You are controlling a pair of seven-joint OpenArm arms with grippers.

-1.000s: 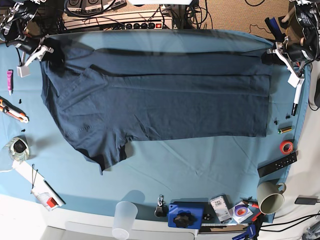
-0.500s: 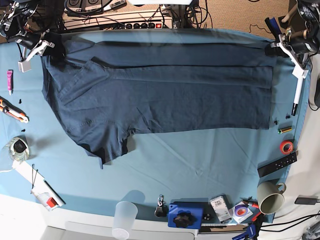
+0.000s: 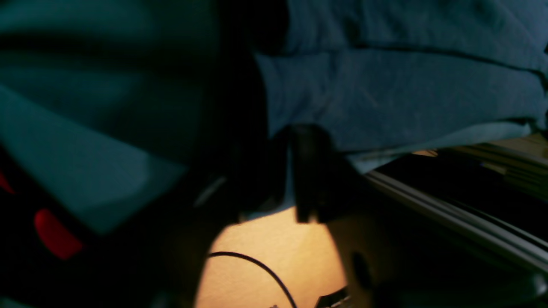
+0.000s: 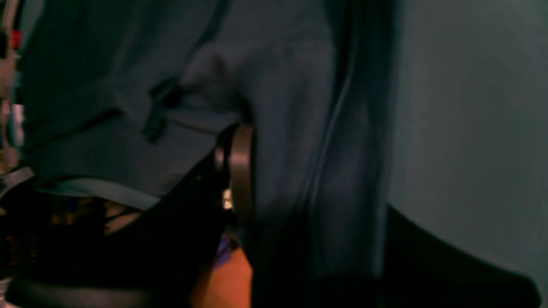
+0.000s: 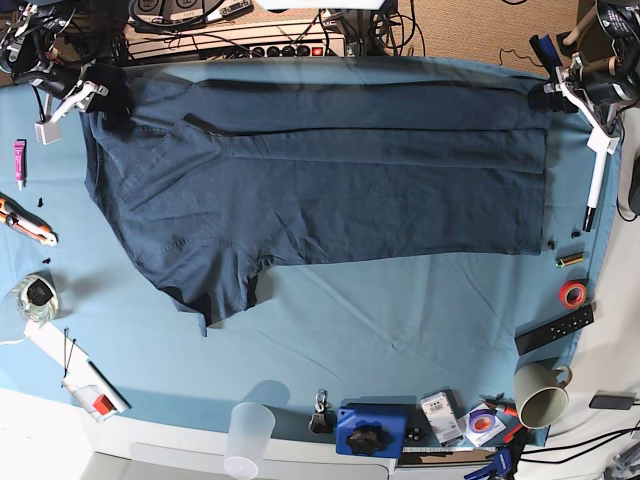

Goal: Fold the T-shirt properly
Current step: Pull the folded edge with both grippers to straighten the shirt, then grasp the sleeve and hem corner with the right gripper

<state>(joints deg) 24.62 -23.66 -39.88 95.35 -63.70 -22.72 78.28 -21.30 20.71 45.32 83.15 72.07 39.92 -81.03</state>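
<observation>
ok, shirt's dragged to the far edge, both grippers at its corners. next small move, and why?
Probably lift both arms clear: the T-shirt lies flat along the tablecloth's far edge, left gripper and right gripper at its corners. Grip unclear in blurred wrist views.

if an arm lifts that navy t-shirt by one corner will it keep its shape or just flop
Probably flop: the T-shirt lies flat in soft folds and creases, so it looks limp. It likely drapes and sags from whichever corner is gripped. Spread wide over the table cloth, it may drag rather than lift clean.

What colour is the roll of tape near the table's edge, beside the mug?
Orange-red. The roll of tape shows best in the base view.
</observation>
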